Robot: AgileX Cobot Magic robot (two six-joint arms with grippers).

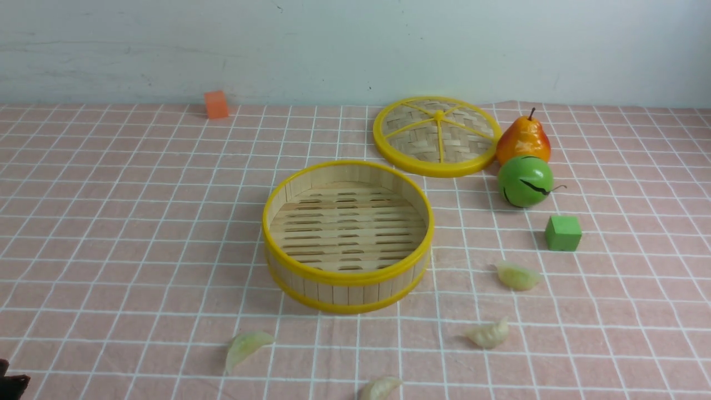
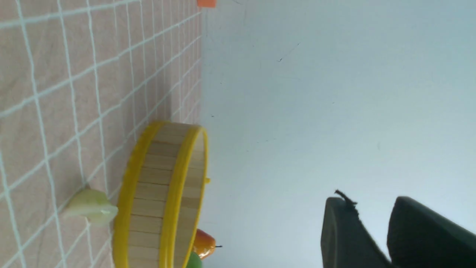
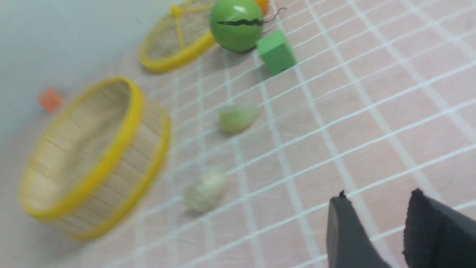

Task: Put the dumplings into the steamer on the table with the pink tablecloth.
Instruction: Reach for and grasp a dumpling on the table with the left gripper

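The steamer (image 1: 347,279), a round bamboo basket with yellow rims, stands empty in the middle of the table's pink tablecloth (image 1: 111,222). Several dumplings lie on the cloth around its near side: one front-left (image 1: 247,344), one at the near edge (image 1: 380,388), two to the right (image 1: 489,334) (image 1: 517,276). My left gripper (image 2: 372,208) is open and empty, off to the near left, facing the steamer's wall (image 2: 163,193) and a dumpling (image 2: 91,206). My right gripper (image 3: 377,201) is open and empty above the cloth, with two dumplings (image 3: 236,118) (image 3: 204,190) and the steamer (image 3: 137,163) beyond it.
The woven yellow-rimmed lid (image 1: 433,169) lies flat behind the steamer to the right. Beside it stand a pear (image 1: 523,140), a green round fruit (image 1: 525,181) and a green cube (image 1: 563,233). An orange cube (image 1: 216,104) sits at the far left by the wall.
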